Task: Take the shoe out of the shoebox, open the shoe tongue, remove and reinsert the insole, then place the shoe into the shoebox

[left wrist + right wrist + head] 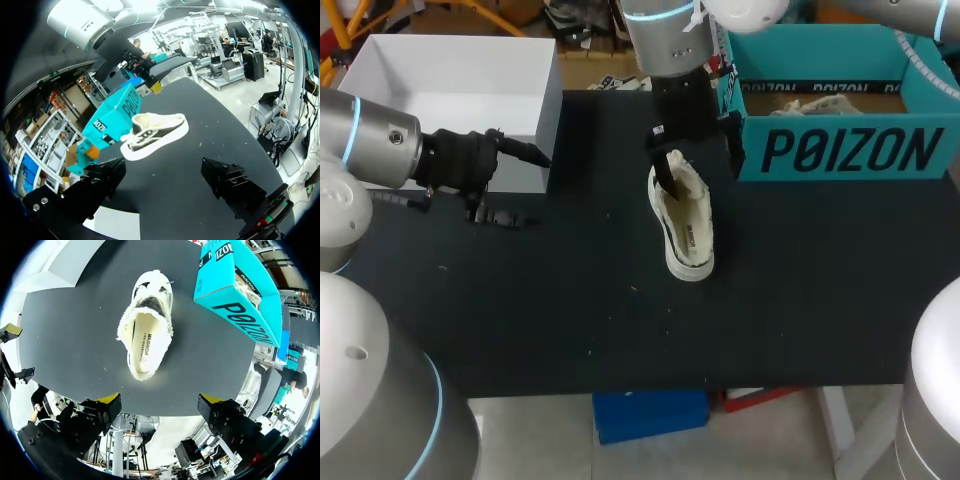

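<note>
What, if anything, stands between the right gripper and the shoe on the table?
Nothing visible does. The right gripper is open, and the shoe lies straight ahead of it, on the black table. The teal shoebox stands off to one side of the shoe.

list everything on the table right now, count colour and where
shoe: 1, cream white, middle of the table, on its sole
shoebox: 1, teal, far right of the table, open
white box: 1, white, far left of the table, open
table: 1, black, under everything
left hand: 1, black, open, at the table's left by the white box
right hand: 1, black with yellow tips, open, over the shoe, holding nothing
</note>
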### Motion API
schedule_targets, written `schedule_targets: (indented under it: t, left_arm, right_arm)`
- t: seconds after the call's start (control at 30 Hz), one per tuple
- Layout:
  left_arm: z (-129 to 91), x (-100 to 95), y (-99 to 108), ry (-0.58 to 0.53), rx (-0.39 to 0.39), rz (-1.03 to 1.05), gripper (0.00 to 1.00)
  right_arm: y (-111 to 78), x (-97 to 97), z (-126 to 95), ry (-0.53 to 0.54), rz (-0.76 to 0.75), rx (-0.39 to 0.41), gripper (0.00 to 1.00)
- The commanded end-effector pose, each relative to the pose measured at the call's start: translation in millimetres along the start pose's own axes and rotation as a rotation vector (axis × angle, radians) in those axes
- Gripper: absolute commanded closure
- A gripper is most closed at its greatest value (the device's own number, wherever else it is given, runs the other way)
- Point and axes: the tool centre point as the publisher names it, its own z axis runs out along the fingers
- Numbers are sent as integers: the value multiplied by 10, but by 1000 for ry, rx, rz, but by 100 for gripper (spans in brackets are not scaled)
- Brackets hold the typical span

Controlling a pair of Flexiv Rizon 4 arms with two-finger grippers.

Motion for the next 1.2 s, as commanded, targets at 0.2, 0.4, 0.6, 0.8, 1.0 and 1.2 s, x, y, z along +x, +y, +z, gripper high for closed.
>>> schedule_targets:
  t: [0.2,0.4,0.6,0.8,1.0,1.2]
  left_arm:
    - [15,7,5,-4,-1,2,0]
    - [15,7,5,-4,-1,2,0]
    - [15,7,5,-4,-1,2,0]
    - [15,7,5,-4,-1,2,0]
    - [15,7,5,-4,-1,2,0]
    - [15,7,5,-4,-1,2,0]
  right_arm:
    - [4,-63,143,100,17,118,0]
    - [4,-63,143,100,17,118,0]
    - [4,-63,143,100,17,118,0]
    - [4,-63,143,100,17,118,0]
    - [35,-59,242,53,69,34,0]
    - [38,-101,366,52,183,-115,0]
